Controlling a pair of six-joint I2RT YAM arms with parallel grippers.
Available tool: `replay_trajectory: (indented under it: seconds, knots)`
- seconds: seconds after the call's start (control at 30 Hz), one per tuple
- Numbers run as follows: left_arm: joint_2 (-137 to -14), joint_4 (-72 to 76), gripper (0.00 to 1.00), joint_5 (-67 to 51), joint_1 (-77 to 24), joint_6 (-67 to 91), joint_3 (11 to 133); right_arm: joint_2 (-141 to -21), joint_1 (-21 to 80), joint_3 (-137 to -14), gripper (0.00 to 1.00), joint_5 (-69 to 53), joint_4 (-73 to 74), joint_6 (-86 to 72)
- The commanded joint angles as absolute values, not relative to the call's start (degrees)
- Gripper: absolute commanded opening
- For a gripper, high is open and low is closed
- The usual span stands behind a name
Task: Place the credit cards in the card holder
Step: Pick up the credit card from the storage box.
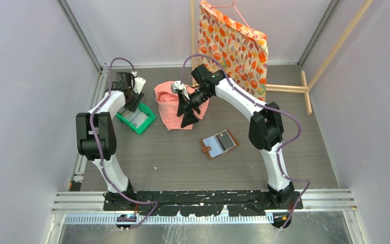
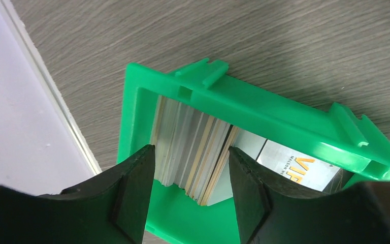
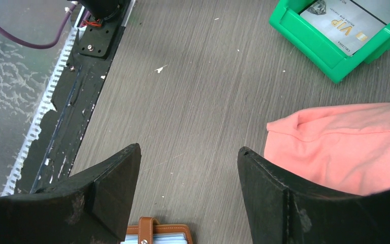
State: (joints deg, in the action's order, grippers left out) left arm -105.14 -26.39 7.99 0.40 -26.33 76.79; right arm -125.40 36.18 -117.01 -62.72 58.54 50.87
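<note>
credit cards (image 2: 185, 134) between parted left claw (image 2: 190, 157)

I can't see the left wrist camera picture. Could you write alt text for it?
The left claw, open, hangs over a stack of credit cards standing on edge in a green tray. A white VIP card lies flat beside them.

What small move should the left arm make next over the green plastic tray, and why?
Probably lower the left gripper a little and close on the upright stack of thin credit cards. Its jaws stand open astride that stack in the green plastic tray, holding nothing, and the brown leather card holder lies open.
</note>
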Motion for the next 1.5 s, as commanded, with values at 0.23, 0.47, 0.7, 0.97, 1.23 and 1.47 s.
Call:
replay_trajectory:
  seconds: [0.23, 0.47, 0.7, 0.97, 1.23, 1.47]
  knots:
    - [-105.8, -25.4, 0.58, 2.7, 0.5, -28.5, 75.0, -121.9, 36.0, -116.2, 0.74, -65.2, 57.4, 50.4]
    - [-109.2, -25.0, 0.6, 4.2, 0.5, -28.3, 75.0, -121.3, 36.0, -115.1, 0.74, -64.7, 56.8, 50.0]
    - [-108.8, -23.1, 0.6, 6.4, 0.5, -28.4, 73.7, -121.0, 36.0, -114.2, 0.74, -64.4, 55.7, 48.2]
    - [-107.9, -22.6, 0.35, 12.6, -1.4, -28.5, 74.2, -120.4, 36.0, -113.2, 0.74, -64.8, 55.4, 47.4]
    - [-105.8, -22.6, 0.2, 12.1, -1.5, -28.5, 73.9, -120.2, 36.0, -112.6, 0.74, -65.1, 55.1, 47.0]
    - [-106.4, -24.7, 0.22, 10.7, -1.5, -28.1, 75.2, -120.0, 36.0, -112.2, 0.74, -65.0, 55.0, 46.9]
